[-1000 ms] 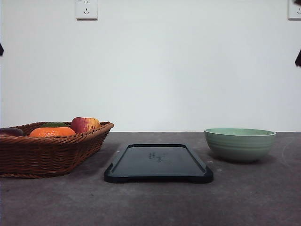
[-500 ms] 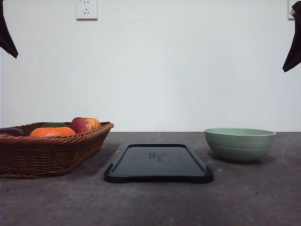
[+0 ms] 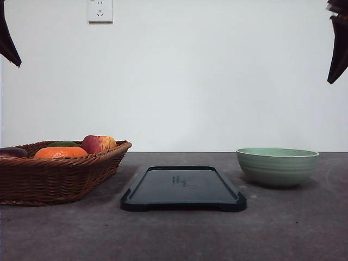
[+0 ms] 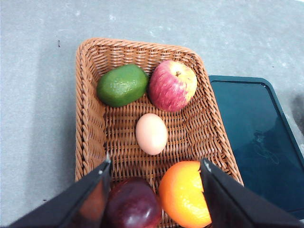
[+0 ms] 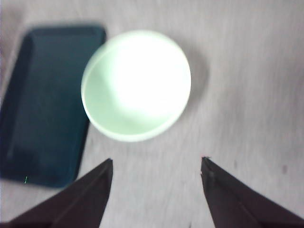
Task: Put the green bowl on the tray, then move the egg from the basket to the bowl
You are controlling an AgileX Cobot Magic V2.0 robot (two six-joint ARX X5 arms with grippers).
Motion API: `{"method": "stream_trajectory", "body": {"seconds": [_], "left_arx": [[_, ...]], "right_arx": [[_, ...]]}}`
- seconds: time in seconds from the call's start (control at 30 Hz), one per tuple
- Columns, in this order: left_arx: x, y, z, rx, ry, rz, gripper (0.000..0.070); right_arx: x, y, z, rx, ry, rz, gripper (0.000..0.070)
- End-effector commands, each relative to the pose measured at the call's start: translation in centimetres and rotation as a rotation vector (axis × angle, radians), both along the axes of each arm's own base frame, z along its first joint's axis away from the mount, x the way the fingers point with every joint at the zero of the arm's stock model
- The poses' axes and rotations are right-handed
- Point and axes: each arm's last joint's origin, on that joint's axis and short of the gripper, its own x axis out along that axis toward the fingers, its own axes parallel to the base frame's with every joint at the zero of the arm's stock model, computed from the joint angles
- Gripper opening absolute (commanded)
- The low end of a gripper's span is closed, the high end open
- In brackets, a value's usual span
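Grey table (image 3: 179, 234); wrist view reveals egg (image 4: 151, 133) inside basket (image 4: 90, 118).

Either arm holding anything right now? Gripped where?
Nothing held. Left gripper hangs over the basket with jaws apart; right gripper hangs open over the table, near the green bowl.

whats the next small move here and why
Probably lower the right end effector toward the green bowl. The bowl sits on the table beside the tray, not on it, and the end effector hangs open above it. The egg lies in the basket for later.
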Motion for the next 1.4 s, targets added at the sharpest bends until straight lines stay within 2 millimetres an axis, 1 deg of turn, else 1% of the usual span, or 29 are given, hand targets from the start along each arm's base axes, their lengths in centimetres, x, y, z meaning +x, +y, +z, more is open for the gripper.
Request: {"method": "stream_trajectory", "body": {"seconds": [0.0, 0.1, 0.23, 0.43, 0.6, 0.7, 0.77, 1.03, 1.07, 1.13, 1.2, 1.23, 1.27, 1.37], "left_arx": [[0.2, -0.1, 0.7, 0.0, -0.027, -0.009, 0.0375], [0.2, -0.1, 0.7, -0.003, -0.025, -0.008, 0.0374], [0.2, -0.1, 0.7, -0.003, -0.025, -0.008, 0.0374], [0.2, -0.1, 0.7, -0.003, -0.026, -0.008, 0.0374], [0.2, -0.1, 0.7, -0.003, -0.027, -0.008, 0.0374], [0.2, -0.1, 0.7, -0.003, -0.027, -0.008, 0.0374], [0.2, -0.1, 0.7, -0.003, -0.027, -0.008, 0.0374], [0.2, -0.1, 0.7, -0.003, -0.028, -0.008, 0.0374], [0.2, -0.1, 0.7, -0.003, -0.028, -0.008, 0.0374], [0.2, -0.1, 0.7, -0.003, -0.028, -0.008, 0.0374], [0.2, -0.1, 0.7, -0.003, -0.028, -0.008, 0.0374], [0.2, -0.1, 0.7, -0.003, -0.027, -0.008, 0.0374], [0.2, -0.1, 0.7, -0.003, -0.027, -0.008, 0.0374], [0.2, -0.1, 0.7, -0.003, -0.027, -0.008, 0.0374]], "right_arx": [[1.2, 0.0, 0.4, -0.001, 0.03, 0.0, 0.037], [3.0, 0.1, 0.5, -0.013, 0.084, 0.015, 0.0369], [5.6, 0.1, 0.0, -0.03, 0.132, 0.04, 0.0369], [9.3, 0.2, -1.6, -0.058, 0.176, 0.073, 0.0369], [11.8, 0.2, -3.1, -0.096, 0.208, 0.078, 0.0369], [12.9, 0.2, -3.9, -0.105, 0.229, 0.077, 0.0367], [13.5, 0.2, -4.5, -0.105, 0.238, 0.077, 0.0343], [14.5, 0.3, -7.0, -0.105, 0.302, 0.082, 0.0319], [14.6, 0.3, -7.3, -0.105, 0.309, 0.084, 0.0302], [14.7, 0.5, -7.7, -0.106, 0.32, 0.09, 0.0191], [14.8, 0.6, -7.9, -0.107, 0.327, 0.093, 0.0059], [14.8, 0.6, -8.0, -0.108, 0.327, 0.095, 0.0016], [14.8, 0.7, -8.0, -0.108, 0.325, 0.097, 0.0001], [14.8, 0.7, -7.9, -0.108, 0.329, 0.097, 0.0]]}}
